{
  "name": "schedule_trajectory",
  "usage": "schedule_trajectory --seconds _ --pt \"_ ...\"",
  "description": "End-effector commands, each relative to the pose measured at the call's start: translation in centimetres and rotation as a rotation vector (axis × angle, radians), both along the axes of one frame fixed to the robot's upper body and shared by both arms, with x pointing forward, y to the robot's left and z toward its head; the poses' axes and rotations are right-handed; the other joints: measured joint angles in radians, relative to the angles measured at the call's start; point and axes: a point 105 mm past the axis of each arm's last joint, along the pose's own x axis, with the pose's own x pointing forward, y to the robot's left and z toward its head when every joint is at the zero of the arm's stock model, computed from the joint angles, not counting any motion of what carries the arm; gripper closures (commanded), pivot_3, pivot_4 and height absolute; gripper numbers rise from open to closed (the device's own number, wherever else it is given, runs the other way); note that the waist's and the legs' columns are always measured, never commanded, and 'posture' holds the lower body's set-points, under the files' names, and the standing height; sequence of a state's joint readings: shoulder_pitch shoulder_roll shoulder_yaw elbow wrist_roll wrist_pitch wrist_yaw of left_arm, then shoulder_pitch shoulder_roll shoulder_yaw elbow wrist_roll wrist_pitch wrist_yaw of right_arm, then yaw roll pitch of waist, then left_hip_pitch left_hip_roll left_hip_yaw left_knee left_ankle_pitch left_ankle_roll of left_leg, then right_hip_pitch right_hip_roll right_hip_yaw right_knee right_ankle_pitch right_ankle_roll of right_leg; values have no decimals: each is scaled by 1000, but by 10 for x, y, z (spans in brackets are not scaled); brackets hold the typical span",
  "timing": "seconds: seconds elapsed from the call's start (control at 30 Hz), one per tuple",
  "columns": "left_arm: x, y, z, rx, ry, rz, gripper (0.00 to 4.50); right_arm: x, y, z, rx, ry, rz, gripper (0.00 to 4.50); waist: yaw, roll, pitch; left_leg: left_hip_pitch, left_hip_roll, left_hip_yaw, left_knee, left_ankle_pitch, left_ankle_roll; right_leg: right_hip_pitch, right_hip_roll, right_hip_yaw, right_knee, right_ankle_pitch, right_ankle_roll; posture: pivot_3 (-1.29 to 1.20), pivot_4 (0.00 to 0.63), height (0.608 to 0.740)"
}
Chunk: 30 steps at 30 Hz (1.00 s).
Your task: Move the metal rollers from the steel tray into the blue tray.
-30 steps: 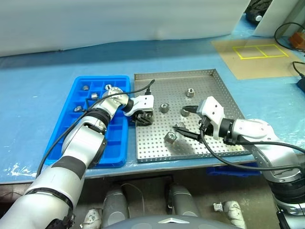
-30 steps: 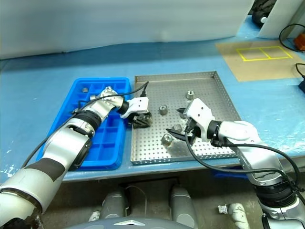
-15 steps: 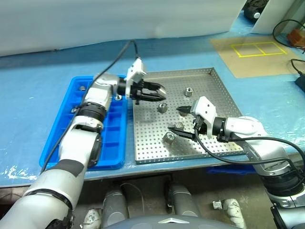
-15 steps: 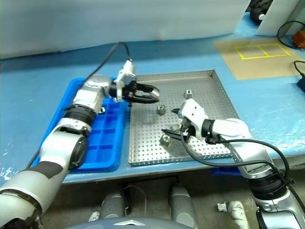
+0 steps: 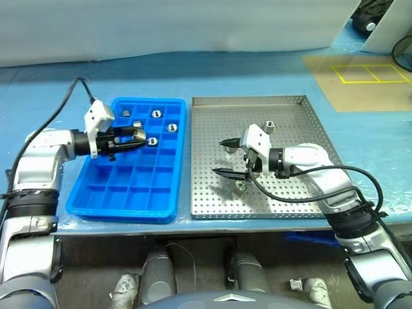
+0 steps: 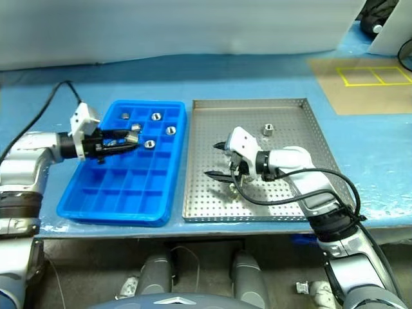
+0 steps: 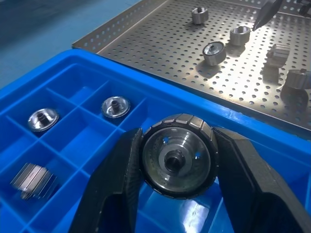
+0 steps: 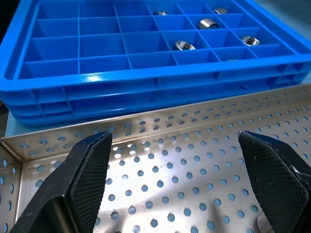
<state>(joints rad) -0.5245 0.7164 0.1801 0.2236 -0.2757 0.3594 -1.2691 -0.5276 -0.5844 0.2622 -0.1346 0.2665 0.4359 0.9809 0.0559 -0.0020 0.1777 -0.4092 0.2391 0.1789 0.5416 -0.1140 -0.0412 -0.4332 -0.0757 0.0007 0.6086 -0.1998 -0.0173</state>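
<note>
My left gripper is shut on a ribbed metal roller and hovers over the back left of the blue tray. Several rollers lie in the blue tray's rear compartments, one of them near its right wall. To the right stands the steel tray with a roller at the back and another near the middle. My right gripper stands open low over the steel tray's left half, pointing towards the blue tray, with nothing between its fingers.
Both trays sit side by side on a blue-covered table, close to its front edge. A brown board with yellow tape lines lies at the back right. A black cable arcs up from my left wrist.
My left gripper rose from the steel tray and swung left to above the blue tray, carrying the roller. The right gripper edged left, still open. The camera view shifted as well.
</note>
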Motion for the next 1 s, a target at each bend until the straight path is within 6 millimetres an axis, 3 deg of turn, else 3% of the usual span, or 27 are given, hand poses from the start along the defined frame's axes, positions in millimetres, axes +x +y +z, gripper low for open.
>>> schedule_trajectory --seconds 0.03,0.2,0.4,0.8,1.0 --pt "-7 10 4 -1 -37 59 2492 1 9 9 2 -40 66 184 2 0 0 0 0 0 0 0 0 0 0 0 0 0 0 -72 150 740" --pt "-15 34 -19 29 -1 170 2492 2 11 9 -2 -38 92 184 9 0 0 0 1 -1 -1 0 -1 -2 2 0 0 0 0 -40 150 740" --pt "-16 66 -28 56 -17 319 2492 4 10 8 -12 -41 100 184 16 0 0 -1 1 -1 -1 1 -1 -2 2 0 0 0 0 -37 150 740" --pt "-44 84 -41 67 80 335 2492 3 7 5 -15 -37 84 184 13 -1 0 0 1 -1 -1 1 -1 -2 2 0 1 0 0 -45 150 740" --pt "-49 93 -46 78 89 375 2492 3 12 4 -8 -34 89 184 13 -1 0 2 1 -1 -1 1 -1 -1 2 1 2 0 0 -31 150 740"
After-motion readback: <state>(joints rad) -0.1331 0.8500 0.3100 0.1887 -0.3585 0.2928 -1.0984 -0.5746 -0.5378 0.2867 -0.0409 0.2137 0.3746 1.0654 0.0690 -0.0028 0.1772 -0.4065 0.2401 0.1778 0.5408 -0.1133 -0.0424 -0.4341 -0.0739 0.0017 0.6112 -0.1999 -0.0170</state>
